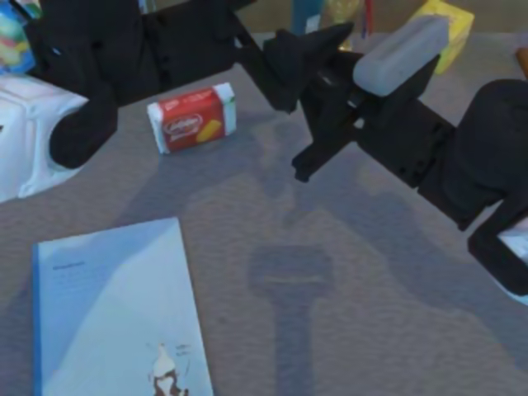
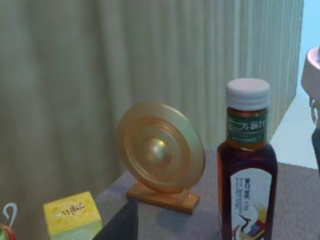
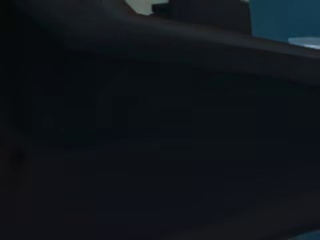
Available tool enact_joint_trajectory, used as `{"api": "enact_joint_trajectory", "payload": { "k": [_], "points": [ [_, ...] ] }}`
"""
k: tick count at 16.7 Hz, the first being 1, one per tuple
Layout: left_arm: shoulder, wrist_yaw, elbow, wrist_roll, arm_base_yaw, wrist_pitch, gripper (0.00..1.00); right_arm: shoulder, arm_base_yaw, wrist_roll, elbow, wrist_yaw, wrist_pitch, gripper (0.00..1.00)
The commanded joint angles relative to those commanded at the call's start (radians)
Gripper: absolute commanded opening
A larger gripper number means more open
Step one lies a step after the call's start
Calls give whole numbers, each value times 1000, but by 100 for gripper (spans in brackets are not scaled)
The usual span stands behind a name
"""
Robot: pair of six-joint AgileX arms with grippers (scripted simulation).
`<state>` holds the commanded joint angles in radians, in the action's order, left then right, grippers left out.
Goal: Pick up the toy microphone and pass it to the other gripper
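Left gripper point(image 1: 318, 45) and right gripper point(image 1: 309, 157) meet above table point(image 1: 371, 289), near far edge. Toy microphone not visible in any view; position relative to grippers cannot be told, nor either grip. Right wrist view dark. Red snack pack point(image 1: 191, 117) just beside left arm.

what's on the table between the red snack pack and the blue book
Nothing. In the top view, the stretch between the snack pack and the book is bare grey table, crossed only by arm shadows.
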<state>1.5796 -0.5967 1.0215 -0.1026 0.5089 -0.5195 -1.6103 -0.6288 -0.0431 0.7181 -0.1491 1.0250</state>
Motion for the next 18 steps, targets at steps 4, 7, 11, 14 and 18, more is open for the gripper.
{"api": "enact_joint_trajectory", "payload": {
  "k": [4,7,11,14,18],
  "points": [
    [0,0,0,0,0,0,40,0,0,0,0,0,0,0],
    [0,0,0,0,0,0,17,0,0,0,0,0,0,0],
    [0,0,0,0,0,0,0,0,0,0,0,0,0,0],
    [0,0,0,0,0,0,0,0,0,0,0,0,0,0],
    [0,0,0,0,0,0,0,0,0,0,0,0,0,0]
  ]
}}
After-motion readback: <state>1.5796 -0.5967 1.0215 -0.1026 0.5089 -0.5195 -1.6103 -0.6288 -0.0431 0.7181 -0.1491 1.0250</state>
